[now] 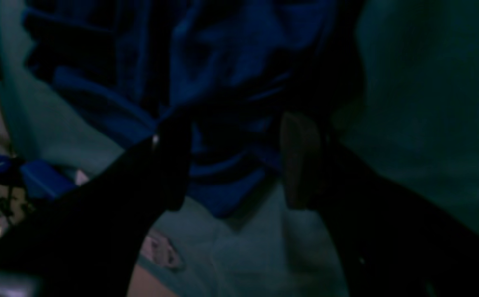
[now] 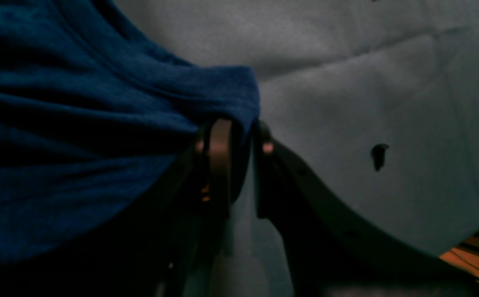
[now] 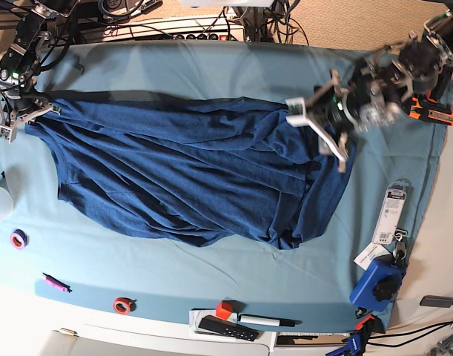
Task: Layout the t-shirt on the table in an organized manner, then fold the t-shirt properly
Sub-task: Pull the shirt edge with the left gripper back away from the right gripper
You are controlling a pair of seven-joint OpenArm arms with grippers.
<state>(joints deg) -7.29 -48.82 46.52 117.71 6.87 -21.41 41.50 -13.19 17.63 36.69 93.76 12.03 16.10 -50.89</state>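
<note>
The right gripper (image 2: 239, 136) pinches a corner of the t-shirt (image 3: 182, 170), anchoring it at one end of the table (image 3: 211, 63). The left gripper (image 1: 235, 161) hovers spread over bunched fabric, apparently freed to regrasp and spread it flat.

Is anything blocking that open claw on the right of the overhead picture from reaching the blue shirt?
Nothing visible stands between them. The left gripper hangs open directly over the t-shirt, with only blue folds between its fingers. The small clutter, such as the tape rolls, lies along the table edge, away from it.
</note>
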